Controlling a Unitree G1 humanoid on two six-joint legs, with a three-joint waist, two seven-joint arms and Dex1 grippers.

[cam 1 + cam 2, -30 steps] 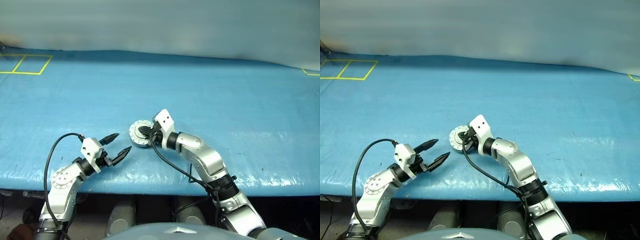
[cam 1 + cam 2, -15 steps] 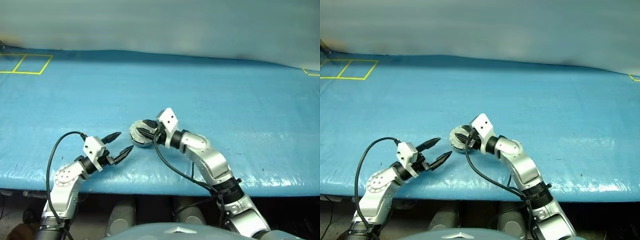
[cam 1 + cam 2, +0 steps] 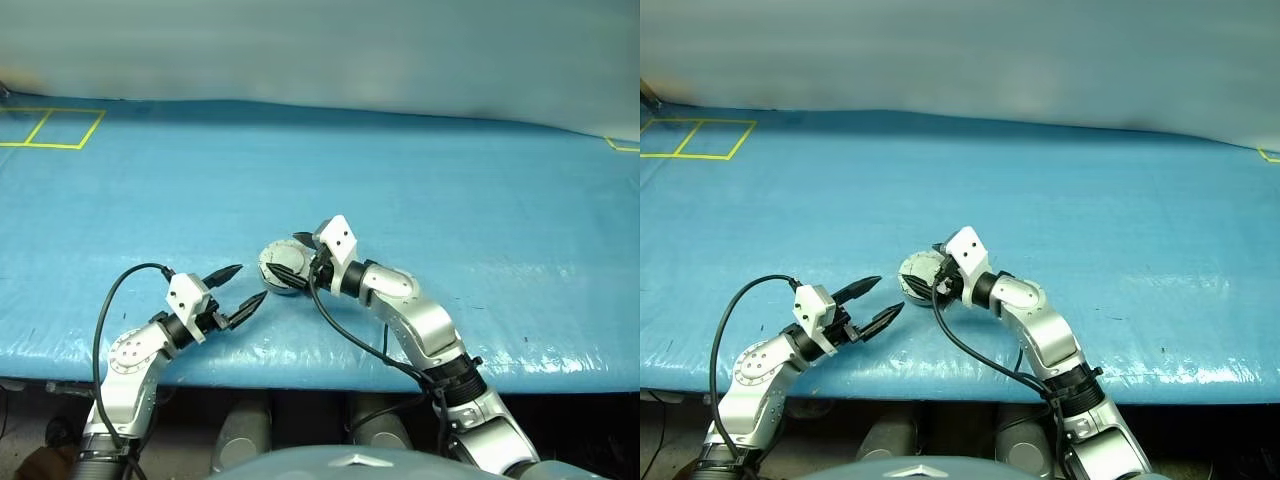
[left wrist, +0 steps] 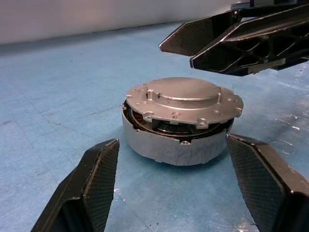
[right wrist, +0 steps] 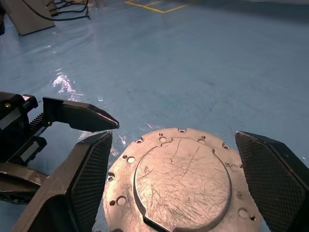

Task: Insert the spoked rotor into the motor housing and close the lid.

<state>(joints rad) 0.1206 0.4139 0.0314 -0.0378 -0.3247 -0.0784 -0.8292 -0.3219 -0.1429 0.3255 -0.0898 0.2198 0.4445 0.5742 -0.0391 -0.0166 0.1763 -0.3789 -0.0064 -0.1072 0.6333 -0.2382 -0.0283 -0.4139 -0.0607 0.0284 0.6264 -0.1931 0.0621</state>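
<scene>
The silver motor housing (image 4: pixel 174 142) stands on the blue table, near the front, between my two grippers. The grey lid (image 4: pixel 186 99) lies flat on top of it, sitting slightly off-centre, with a narrow gap showing dark parts and brown windings below. The spoked rotor is hidden. My right gripper (image 3: pixel 287 254) hovers open just above the lid (image 5: pixel 181 181), one finger on each side and neither touching it. My left gripper (image 3: pixel 250 282) is open and level, a short way to the housing's near left, pointing at it with nothing between its fingers.
Yellow tape lines (image 3: pixel 60 130) mark the table's far left corner. The table's front edge (image 3: pixel 320 365) runs close behind both arms. A black cable (image 3: pixel 105 320) loops over my left arm. The blue cover stretches wide beyond the housing and to the right.
My right gripper has opened: its fingers were shut over the housing's top and now stand spread wide above the lid. The left arm and the housing have stayed where they were.
</scene>
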